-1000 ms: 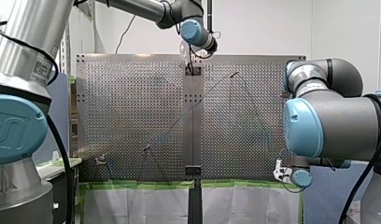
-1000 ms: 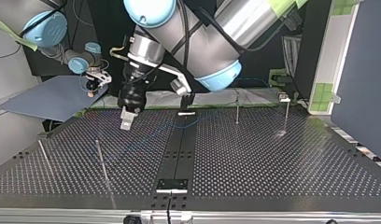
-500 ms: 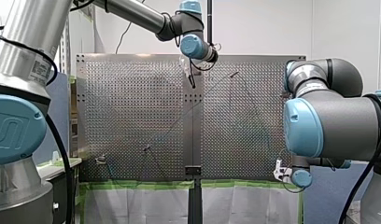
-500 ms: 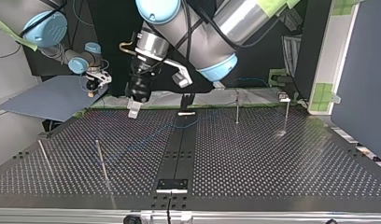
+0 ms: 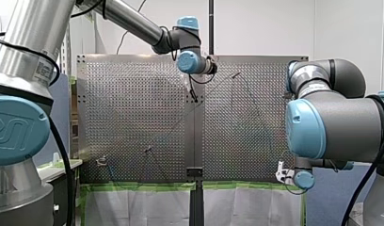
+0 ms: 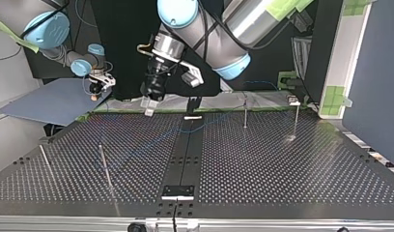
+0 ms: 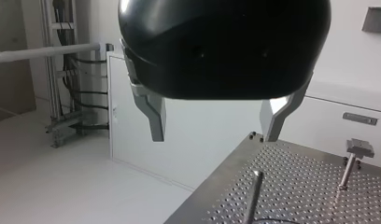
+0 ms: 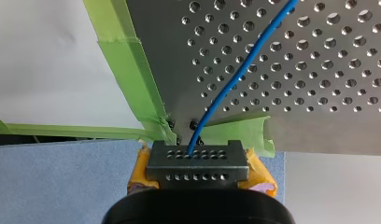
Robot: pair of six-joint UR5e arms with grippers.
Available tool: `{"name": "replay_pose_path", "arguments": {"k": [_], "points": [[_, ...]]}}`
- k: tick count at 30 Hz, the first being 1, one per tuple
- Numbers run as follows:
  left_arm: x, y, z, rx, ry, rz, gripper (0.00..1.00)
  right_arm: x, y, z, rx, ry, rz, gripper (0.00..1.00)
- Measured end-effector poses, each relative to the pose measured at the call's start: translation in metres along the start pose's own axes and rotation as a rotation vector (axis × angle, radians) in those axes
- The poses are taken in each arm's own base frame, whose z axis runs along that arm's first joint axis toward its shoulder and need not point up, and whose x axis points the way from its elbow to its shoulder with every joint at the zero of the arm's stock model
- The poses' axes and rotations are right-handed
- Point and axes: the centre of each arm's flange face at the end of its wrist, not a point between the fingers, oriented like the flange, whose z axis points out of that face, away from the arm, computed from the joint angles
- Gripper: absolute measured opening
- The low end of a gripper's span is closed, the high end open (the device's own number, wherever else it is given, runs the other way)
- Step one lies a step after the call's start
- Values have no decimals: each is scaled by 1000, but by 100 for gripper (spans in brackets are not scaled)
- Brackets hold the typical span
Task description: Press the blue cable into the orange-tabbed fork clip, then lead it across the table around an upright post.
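our left arm [image 6: 204,29] lifted off the bench [image 6: 282,169], jaws spread, empty; right jaws pinch cable [image 8: 234,79]; routing looks near done, release left.

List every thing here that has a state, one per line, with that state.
Left hand: open, holding nothing.
Right hand: shut on the blue cable.
Blue cable: gripped by the right hand, running out over the perforated table.
Post: upright on the table.
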Motion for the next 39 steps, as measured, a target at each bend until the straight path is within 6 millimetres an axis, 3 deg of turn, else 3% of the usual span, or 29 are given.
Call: {"name": "replay_pose_path", "arguments": {"k": [28, 35, 39], "points": [[65, 67, -43, -22, -12, 11, 100, 0, -1, 0, 4, 0, -5, 0], [79, 98, -52, -58, -21, 49, 100, 0, -1, 0, 3, 0, -5, 0], [95, 128, -56, -102, -9, 97, 100, 0, -1, 0, 3, 1, -5, 0]]}}
